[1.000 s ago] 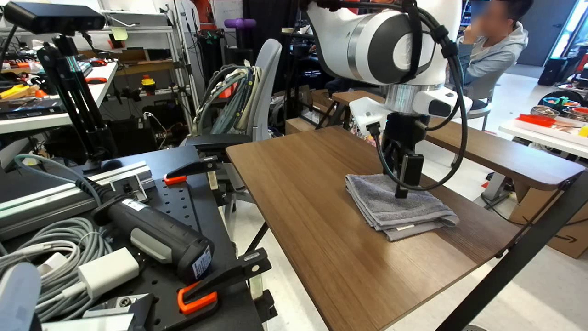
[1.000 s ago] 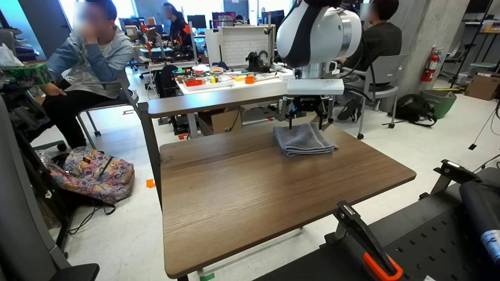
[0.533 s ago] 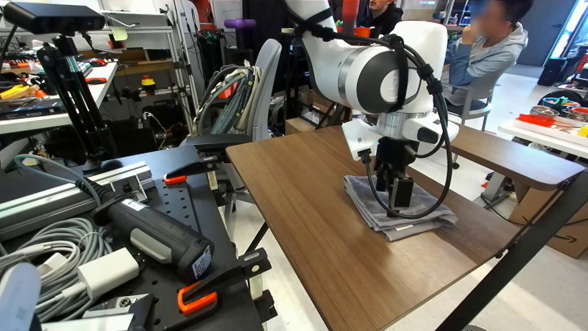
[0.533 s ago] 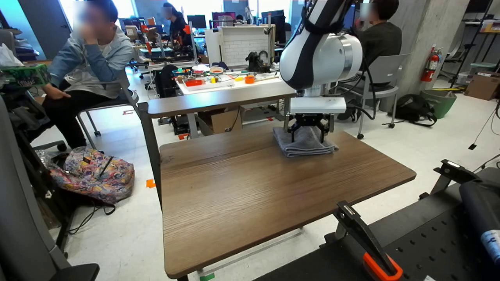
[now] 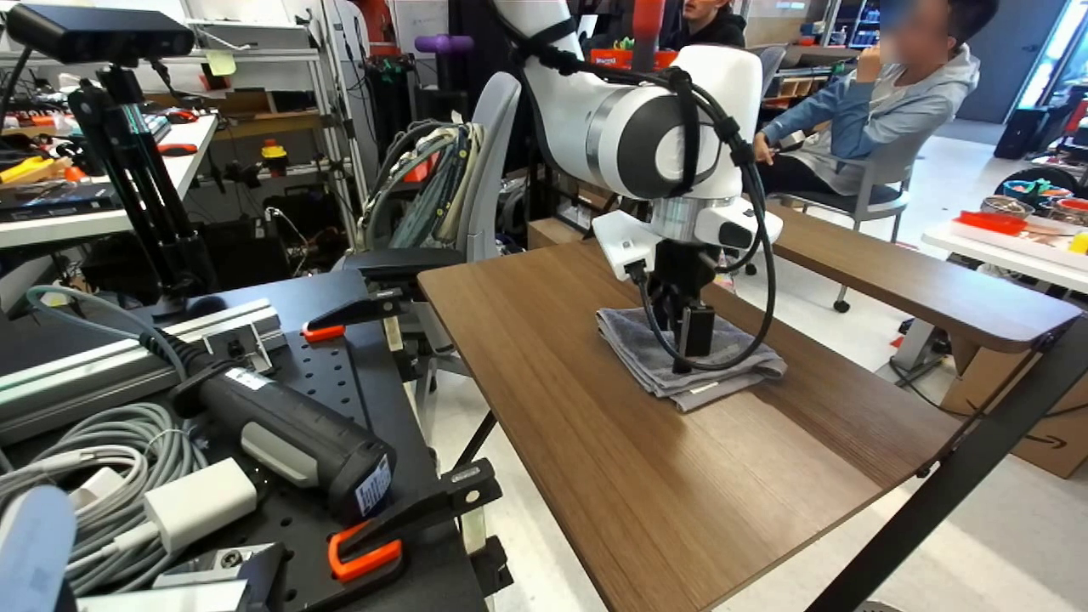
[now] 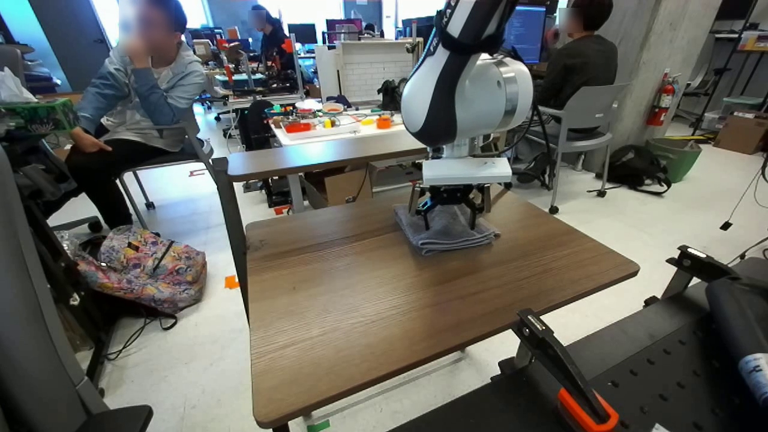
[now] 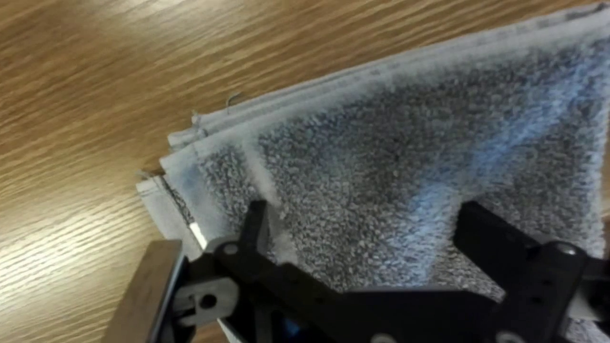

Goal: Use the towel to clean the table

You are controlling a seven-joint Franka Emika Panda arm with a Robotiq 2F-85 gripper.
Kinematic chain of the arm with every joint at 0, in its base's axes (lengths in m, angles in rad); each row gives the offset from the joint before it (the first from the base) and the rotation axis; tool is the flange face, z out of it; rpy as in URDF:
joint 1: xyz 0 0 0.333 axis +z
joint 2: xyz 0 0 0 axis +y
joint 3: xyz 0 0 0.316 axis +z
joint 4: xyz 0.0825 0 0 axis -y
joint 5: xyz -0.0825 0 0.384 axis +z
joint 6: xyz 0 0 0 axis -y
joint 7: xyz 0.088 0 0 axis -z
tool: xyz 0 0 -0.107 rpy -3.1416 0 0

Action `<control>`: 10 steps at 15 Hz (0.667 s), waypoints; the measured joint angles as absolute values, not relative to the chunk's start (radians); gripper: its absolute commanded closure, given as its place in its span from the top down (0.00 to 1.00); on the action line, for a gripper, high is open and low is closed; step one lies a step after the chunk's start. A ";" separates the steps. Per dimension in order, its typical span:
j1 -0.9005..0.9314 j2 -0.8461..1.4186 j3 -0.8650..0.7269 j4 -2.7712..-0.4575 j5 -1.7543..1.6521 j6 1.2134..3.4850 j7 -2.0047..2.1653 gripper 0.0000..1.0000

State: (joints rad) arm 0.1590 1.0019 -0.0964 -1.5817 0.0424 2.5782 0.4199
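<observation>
The towel is a grey, folded, rumpled cloth lying flat on the wood-grain table. It shows in both exterior views (image 5: 625, 340) (image 6: 456, 243) and fills much of the wrist view (image 7: 381, 143). The brown table (image 6: 372, 306) also shows in the other views (image 5: 578, 382) (image 7: 71, 95). My gripper (image 6: 450, 228) points straight down over the towel, its fingers spread wide apart. In the wrist view the open gripper (image 7: 364, 206) has its fingertips at the towel's top, with towel between and around them. The tips seem to press on the cloth without pinching it.
A brown bench (image 5: 892, 268) runs along one long side of the table. A black perforated workbench (image 5: 340, 382) with an orange-tipped clamp (image 5: 416, 518) stands along the opposite side. A black metal post (image 5: 969, 450) rises at a table end. A person (image 6: 141, 84) sits beyond the bench.
My gripper first came down onto the towel. Since half a second ago, gripper and towel have shifted together, leftward in both exterior views. The fingers have stayed apart.
</observation>
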 measured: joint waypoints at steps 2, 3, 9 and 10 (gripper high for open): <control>0.186 1.002 -0.089 -1.581 0.042 2.578 0.425 1.00; 0.200 1.003 -0.084 -1.579 0.043 2.578 0.433 1.00; 0.293 1.017 -0.060 -1.551 0.043 2.578 0.504 1.00; 0.310 1.021 -0.058 -1.545 0.043 2.578 0.517 1.00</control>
State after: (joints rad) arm 0.3100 1.0213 -0.0580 -1.5449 0.0430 2.5781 0.5168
